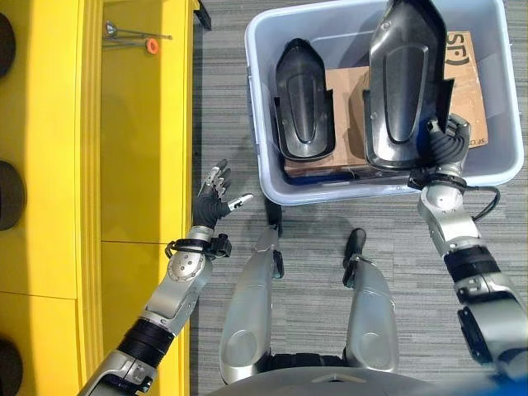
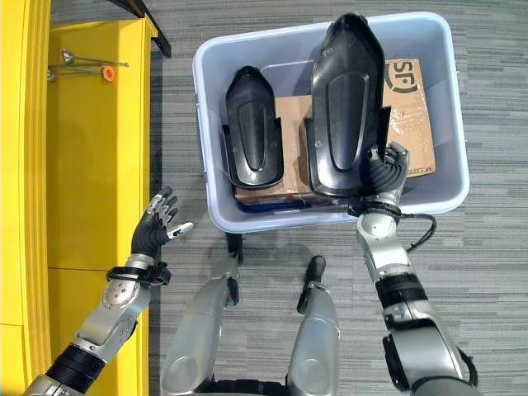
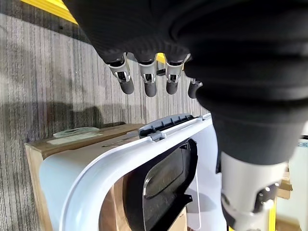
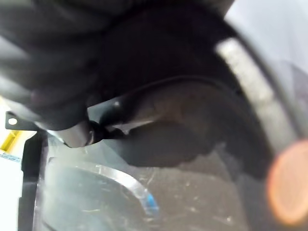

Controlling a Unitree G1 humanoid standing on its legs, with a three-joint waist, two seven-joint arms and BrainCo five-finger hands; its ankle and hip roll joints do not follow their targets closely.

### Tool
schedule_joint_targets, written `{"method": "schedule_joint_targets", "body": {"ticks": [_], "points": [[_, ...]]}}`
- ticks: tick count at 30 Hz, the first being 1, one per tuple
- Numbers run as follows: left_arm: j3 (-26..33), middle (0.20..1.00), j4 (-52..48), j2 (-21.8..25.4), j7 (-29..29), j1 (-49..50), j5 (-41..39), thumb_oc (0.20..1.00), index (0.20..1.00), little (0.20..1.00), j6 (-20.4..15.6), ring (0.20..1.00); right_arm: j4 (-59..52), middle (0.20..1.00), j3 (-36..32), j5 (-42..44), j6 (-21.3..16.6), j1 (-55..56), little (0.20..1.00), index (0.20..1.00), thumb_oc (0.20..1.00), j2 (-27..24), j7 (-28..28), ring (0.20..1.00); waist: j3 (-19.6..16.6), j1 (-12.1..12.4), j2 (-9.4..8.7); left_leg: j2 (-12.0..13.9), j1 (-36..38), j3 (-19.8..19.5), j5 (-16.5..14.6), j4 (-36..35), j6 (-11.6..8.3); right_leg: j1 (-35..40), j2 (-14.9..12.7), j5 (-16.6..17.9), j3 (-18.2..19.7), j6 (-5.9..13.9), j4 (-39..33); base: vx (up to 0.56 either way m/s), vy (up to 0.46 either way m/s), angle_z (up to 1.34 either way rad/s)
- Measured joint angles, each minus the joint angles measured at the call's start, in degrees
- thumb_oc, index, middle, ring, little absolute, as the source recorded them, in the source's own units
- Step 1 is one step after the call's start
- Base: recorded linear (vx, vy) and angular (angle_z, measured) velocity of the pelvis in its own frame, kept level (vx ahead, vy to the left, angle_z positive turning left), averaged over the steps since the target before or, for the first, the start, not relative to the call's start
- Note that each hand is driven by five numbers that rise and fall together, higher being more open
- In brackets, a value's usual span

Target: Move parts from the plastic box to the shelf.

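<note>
Black moulded parts are sitting in the plastic box (image 1: 264, 177); the larger part (image 1: 406, 91) is tilting up as the right hand (image 1: 445, 142) is gripping its lower edge. Left hand (image 1: 216, 198) is hovering open beside the yellow shelf (image 1: 140, 148). Next: lifting clear, swinging left.

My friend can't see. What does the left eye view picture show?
The robot's right hand grips a big black part, tilting it up out of a pale plastic box on the floor. A smaller black part lies inside on cardboard. The left hand hangs open beside a yellow shelf.
</note>
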Motion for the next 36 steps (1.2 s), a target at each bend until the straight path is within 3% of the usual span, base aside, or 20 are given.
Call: {"method": "schedule_joint_targets", "body": {"ticks": [9,15,25,27,30,31,32,33,36], "points": [[3.7,1.000,0.0,-0.7,-1.7,4.3,0.1,1.000,1.000,1.000,1.0,1.000,-7.7,0.200,-0.1,-0.1,-1.3,9.5,0.200,0.200,0.200,0.5,7.6,0.200,-3.3,-0.5,-2.23,0.7,6.7,-0.1,-1.2,-2.4,-1.75,7.7,1.4,0.8,-0.5,-0.05,-4.9,0.05,-0.062,-0.03],[5.4,1.000,0.3,-1.3,-3.2,8.2,0.6,1.000,1.000,1.000,1.8,1.000,-10.0,0.200,-0.7,4.0,-2.1,16.4,0.200,0.200,0.200,0.6,13.1,0.200,-9.7,-0.7,-3.22,1.4,11.5,-0.4,-1.6,-3.8,-2.17,14.2,2.5,1.0,-1.6,-0.20,-9.1,0.03,-0.081,0.03],[11.8,1.000,0.7,-4.3,-5.3,15.6,0.6,1.000,1.000,1.000,2.4,1.000,-13.0,0.200,2.4,8.7,-2.0,21.8,0.200,0.200,0.200,-0.3,22.9,0.200,-15.3,-0.6,-3.28,6.3,20.0,-1.1,-2.4,-4.5,-5.06,22.6,7.9,-0.7,-1.4,-2.92,-9.9,0.00,-0.145,-0.05],[12.6,1.000,1.2,-7.6,-5.6,18.7,0.5,1.000,1.000,1.000,2.5,1.000,-13.4,0.200,3.8,9.6,-1.8,21.7,0.200,0.200,0.200,-2.2,24.0,0.200,-17.1,1.0,-2.25,9.3,21.4,-1.7,-1.9,-5.9,-6.17,23.1,11.2,-1.8,-1.6,-5.04,-8.5,-0.14,-0.279,-0.04],[12.7,1.000,2.2,-9.3,-6.4,21.0,0.4,1.000,1.000,1.000,3.4,1.000,-14.0,0.200,4.8,9.9,-1.8,21.7,0.200,0.200,0.200,-3.1,24.9,0.200,-18.3,2.6,-0.72,11.2,21.4,-2.9,-1.7,-7.7,-6.24,23.0,14.0,-2.4,-2.3,-6.92,-8.0,-0.13,-0.108,0.16],[12.7,1.000,2.5,-9.9,-6.5,21.5,0.5,1.000,1.000,1.000,3.7,1.000,-14.5,0.200,5.0,10.1,-1.9,21.7,0.200,0.200,0.200,-4.2,25.4,0.200,-18.4,3.0,0.25,12.3,20.9,-2.8,-3.3,-8.7,-5.83,23.2,15.1,-2.2,-4.3,-8.17,-8.0,-0.22,-0.121,1.03],[12.5,1.000,3.1,-9.8,-6.5,20.6,0.7,1.000,1.000,1.000,4.1,1.000,-14.4,0.200,5.0,10.8,-1.9,21.8,0.200,0.200,0.200,-5.7,25.3,0.200,-18.1,3.6,0.91,13.5,19.0,-1.7,-8.5,-9.5,-5.36,22.6,15.2,-1.8,-7.3,-10.02,-8.2,-0.36,-0.131,1.64],[12.5,1.000,5.3,-10.0,-6.6,18.8,0.7,1.000,1.000,1.000,4.1,1.000,-14.4,0.200,4.9,11.0,-1.7,22.0,0.200,0.200,0.200,-7.0,25.3,0.200,-17.4,3.8,0.10,14.1,16.7,2.0,-9.4,-6.9,-4.36,22.5,13.9,-1.7,-11.9,-11.64,-8.9,-0.29,-0.074,1.69],[12.7,1.000,7.3,-10.0,-6.5,18.5,0.7,1.000,1.000,1.000,4.6,1.000,-14.5,0.200,4.8,11.0,-1.5,22.0,0.200,0.200,0.200,-6.3,25.7,0.200,-17.3,4.1,-2.22,14.4,15.5,3.0,-8.5,5.7,-5.96,23.2,11.0,0.0,-15.0,-12.72,-11.3,-0.12,0.025,0.84]]}}
